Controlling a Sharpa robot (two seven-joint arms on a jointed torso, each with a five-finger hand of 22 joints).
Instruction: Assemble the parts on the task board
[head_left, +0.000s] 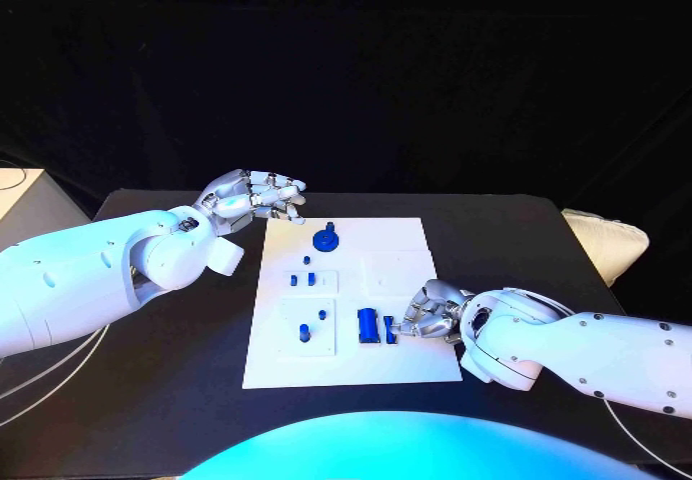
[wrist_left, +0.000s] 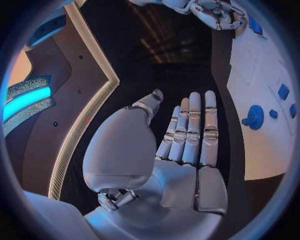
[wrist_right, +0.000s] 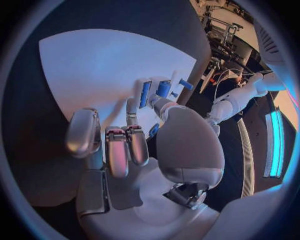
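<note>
Right hand (head_left: 430, 312): it lay low over the right edge of the board (head_left: 389, 365), near its front half, with the forearm (head_left: 577, 350) entering from the right and angled across the worktop (head_left: 173, 400). The fingers (wrist_right: 128, 145) were curled inward. In the right wrist view the thumb and one finger reached toward two upright blue bars (head_left: 376, 326), which stood side by side on the board just beside the fingertips. Whether the hand actually pinched one of these bars cannot be told from the frames.

Left hand (head_left: 260, 195): it was raised off the worktop beyond the board's far left corner, released and grasping nothing. In the left wrist view the palm was flat and the fingers (wrist_left: 190, 130) extended straight, side by side, with the thumb set apart. The left arm (head_left: 101, 270) ran in from the left edge, bent at the wrist.

Board: the white plate lay lengthwise in the middle of the black worktop. Near its far end sat a round blue disc (head_left: 327, 239) with a short stem. Closer in, on the left half, lay several small blue pegs (head_left: 304, 272), and nearer still a short blue piece (head_left: 306, 332) with a smaller one (head_left: 322, 315) beside it. The two bars stood on the front half, right of these, next to the right hand.
</note>
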